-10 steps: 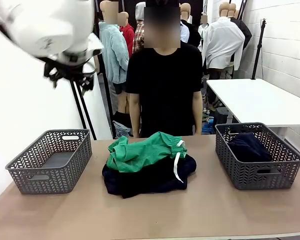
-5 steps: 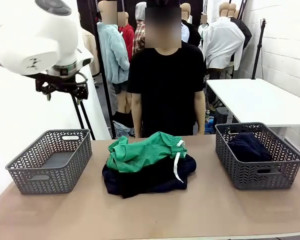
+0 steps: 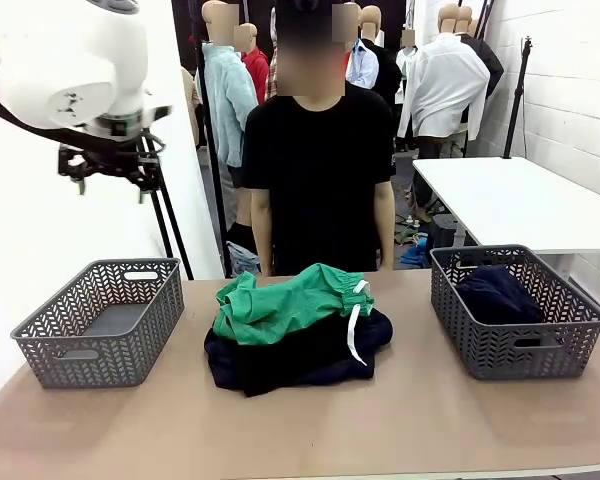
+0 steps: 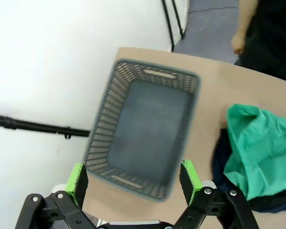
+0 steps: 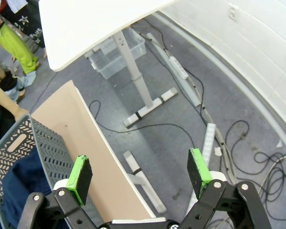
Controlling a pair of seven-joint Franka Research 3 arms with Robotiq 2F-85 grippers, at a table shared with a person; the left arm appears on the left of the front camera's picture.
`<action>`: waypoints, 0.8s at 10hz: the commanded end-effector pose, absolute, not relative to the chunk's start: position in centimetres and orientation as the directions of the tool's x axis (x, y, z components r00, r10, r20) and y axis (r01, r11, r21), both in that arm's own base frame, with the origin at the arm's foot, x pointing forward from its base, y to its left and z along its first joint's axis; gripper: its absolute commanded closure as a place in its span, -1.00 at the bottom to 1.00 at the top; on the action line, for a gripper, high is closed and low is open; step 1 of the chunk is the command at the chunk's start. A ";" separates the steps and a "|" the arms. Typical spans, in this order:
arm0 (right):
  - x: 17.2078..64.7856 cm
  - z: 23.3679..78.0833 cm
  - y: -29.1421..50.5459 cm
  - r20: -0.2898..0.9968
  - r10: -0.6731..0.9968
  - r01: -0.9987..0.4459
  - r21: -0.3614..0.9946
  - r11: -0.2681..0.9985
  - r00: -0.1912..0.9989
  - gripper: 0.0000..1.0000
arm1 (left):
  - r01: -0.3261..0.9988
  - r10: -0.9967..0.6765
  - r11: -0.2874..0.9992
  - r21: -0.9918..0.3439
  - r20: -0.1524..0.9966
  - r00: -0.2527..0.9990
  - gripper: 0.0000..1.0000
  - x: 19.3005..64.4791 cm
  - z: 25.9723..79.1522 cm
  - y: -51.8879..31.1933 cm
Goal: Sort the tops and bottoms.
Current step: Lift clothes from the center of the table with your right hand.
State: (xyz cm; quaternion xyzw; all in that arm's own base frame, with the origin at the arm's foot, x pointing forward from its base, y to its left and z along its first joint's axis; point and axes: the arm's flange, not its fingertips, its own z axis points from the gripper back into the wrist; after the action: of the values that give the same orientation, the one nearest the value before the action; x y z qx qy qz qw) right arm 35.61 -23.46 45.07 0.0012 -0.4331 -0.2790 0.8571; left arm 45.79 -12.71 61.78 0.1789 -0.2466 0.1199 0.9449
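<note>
The left gripper (image 4: 133,174), spread and empty, had drifted above the left-edge basket (image 4: 101,129). The right gripper (image 5: 140,174) was spread too, and the bottoms (image 3: 285,300) lay untouched mid-table.

Dark garment (image 3: 300,362) is mostly buried under the green bottoms (image 3: 285,303), can't tell what it is. In the left wrist view the left basket (image 4: 107,124) is blurry and the bottoms run off the right edge. Right basket (image 5: 5,164) gets cropped in the right wrist view.

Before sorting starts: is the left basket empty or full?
Empty: the left basket shows a bare grey floor, with nothing in it.
</note>
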 end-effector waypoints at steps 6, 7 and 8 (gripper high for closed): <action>35.7 45.2 -23.3 0.737 -0.486 0.481 0.248 0.841 0.470 -1.00 | -0.535 0.508 0.844 0.044 0.255 0.823 -1.00 46.4 60.3 8.7; 35.7 45.2 -23.3 0.737 -0.486 0.481 0.248 0.841 0.470 -1.00 | -0.539 0.523 0.842 0.004 0.241 0.818 -1.00 46.2 60.5 9.8; 35.7 45.2 -23.3 0.737 -0.486 0.481 0.248 0.841 0.470 -1.00 | -0.549 0.533 0.836 -0.002 0.245 0.810 -1.00 46.0 60.6 10.5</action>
State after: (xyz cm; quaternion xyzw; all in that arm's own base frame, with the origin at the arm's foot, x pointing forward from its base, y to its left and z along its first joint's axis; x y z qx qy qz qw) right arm 35.61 -23.46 45.07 0.0011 -0.4331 -0.2790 0.8571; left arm 46.02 10.56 59.88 0.0532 -0.1161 0.2926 0.9477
